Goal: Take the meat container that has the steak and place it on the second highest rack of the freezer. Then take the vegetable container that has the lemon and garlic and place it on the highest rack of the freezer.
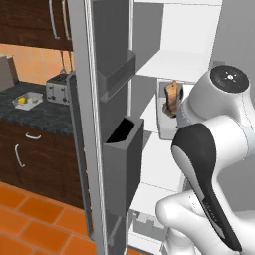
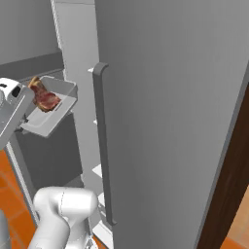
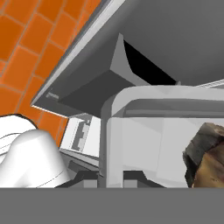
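Observation:
My gripper (image 3: 109, 177) is shut on the near rim of the meat container (image 2: 53, 111), a pale grey tray. It holds the tray tilted in the air at the open freezer (image 1: 174, 40). The brown-red steak (image 2: 44, 98) lies in the tray and also shows close up as the steak (image 3: 205, 154). From the left, the meat container (image 1: 165, 107) hangs just under a white shelf (image 1: 172, 67), in front of the shelves; I cannot tell which rack that is. The vegetable container (image 1: 30, 102) with the yellow lemon (image 1: 22, 100) sits on the dark counter at far left. The garlic is too small to make out.
The freezer's open left door (image 1: 89, 124) carries grey bins (image 1: 122, 154) close beside the tray. The shut right door with its long handle (image 2: 100, 146) stands to the right. A toaster (image 1: 59, 88) stands on the counter (image 1: 45, 117). Orange tile floor (image 1: 30, 219) lies below.

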You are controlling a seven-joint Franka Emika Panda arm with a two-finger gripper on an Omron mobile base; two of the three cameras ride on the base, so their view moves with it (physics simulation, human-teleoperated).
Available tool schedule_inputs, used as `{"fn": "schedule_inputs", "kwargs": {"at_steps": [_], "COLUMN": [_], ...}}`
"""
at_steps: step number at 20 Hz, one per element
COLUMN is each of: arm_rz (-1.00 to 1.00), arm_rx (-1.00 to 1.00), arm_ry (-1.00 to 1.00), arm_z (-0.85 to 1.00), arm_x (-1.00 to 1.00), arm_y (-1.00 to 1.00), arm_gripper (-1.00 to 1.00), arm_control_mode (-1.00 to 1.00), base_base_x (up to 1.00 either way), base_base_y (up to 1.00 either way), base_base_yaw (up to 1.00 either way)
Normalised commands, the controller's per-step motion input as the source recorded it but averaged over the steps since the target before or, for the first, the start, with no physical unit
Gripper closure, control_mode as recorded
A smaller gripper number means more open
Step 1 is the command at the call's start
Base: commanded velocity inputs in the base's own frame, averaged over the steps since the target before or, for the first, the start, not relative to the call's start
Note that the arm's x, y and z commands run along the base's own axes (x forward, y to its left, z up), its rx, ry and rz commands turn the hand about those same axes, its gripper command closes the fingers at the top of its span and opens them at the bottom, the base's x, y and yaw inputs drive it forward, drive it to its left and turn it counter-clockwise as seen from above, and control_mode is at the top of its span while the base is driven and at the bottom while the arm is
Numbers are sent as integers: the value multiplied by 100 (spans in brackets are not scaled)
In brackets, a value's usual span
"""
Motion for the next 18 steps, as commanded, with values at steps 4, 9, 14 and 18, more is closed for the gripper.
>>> {"fn": "schedule_inputs", "kwargs": {"at_steps": [4,9,14,18], "arm_rz": [0,0,0,-1], "arm_rx": [0,0,0,0], "arm_ry": [0,0,0,11], "arm_z": [0,0,0,-22], "arm_x": [0,0,0,4], "arm_y": [0,0,0,-9], "arm_gripper": [100,100,100,100], "arm_control_mode": [100,100,100,-100], "base_base_x": [0,0,0,0], "base_base_y": [-18,0,0,0], "base_base_yaw": [23,10,2,0]}}
